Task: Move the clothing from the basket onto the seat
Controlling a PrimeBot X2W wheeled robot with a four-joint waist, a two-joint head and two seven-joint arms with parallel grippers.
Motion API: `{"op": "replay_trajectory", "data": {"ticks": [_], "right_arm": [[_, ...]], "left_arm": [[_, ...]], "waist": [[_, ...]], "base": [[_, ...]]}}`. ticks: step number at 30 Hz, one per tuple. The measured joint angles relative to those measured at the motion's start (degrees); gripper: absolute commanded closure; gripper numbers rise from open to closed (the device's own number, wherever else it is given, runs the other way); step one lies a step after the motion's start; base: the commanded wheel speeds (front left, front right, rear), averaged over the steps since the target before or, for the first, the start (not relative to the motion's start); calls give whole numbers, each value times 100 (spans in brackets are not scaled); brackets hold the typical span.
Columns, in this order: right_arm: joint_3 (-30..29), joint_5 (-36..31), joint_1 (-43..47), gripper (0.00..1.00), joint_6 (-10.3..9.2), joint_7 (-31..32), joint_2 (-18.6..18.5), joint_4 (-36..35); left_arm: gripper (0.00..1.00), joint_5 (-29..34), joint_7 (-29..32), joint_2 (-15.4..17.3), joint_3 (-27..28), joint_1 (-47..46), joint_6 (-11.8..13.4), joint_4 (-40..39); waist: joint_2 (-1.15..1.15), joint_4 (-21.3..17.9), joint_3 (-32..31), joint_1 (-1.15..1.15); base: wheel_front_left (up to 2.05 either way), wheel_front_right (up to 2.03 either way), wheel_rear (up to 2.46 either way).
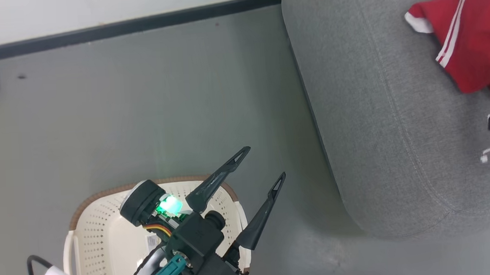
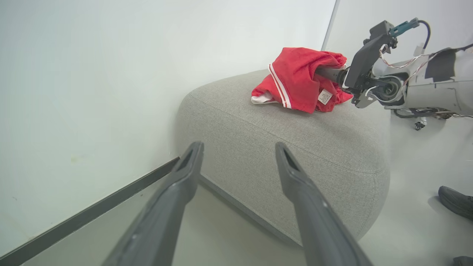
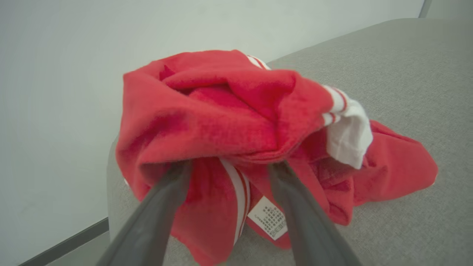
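Spreading wide, the two long dark fingers (image 3: 155, 214) of our right gripper (image 3: 231, 164) stand apart with nothing pinched between them. Their tips are buried under a fold of the soft bright red fabric clothing with white stripes and trim (image 3: 221, 118), which drapes loosely over them. A small white care label (image 3: 269, 218) on the cloth shows between the two fingers. We see the clothing lying in a crumpled heap on the large grey woven-fabric upholstered seat (image 3: 406, 74), toward its far right part.

Our left gripper (image 1: 264, 161) is likewise released, its dark fingers (image 1: 220, 176) parted with nothing between them. It hangs above the far right corner of the cream-white perforated plastic basket with a brown rim (image 1: 96, 254). A paper label (image 1: 152, 241) lies on the basket's bottom. The basket sits on the smooth grey floor (image 1: 142, 96), to the left of the seat and apart from it. A dark skirting strip (image 1: 117, 29) runs along the far wall.
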Motion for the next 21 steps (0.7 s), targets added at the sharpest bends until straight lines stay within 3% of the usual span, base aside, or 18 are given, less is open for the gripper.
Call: {"op": "replay_trajectory", "data": {"ticks": [11, 21], "right_arm": [[111, -168, 790, 0, 37, -70, 177, -258], [298, -516, 1673, 0, 64, -78, 434, -1292]], "left_arm": [[0, -85, -142, -113, 25, 234, 101, 296], [0, -343, -323, -205, 178, 578, 292, 591]], "waist": [[0, 63, -548, -1], [-1, 280, -1092, -1]], "base": [[0, 0, 0], [0, 0, 0]]}}
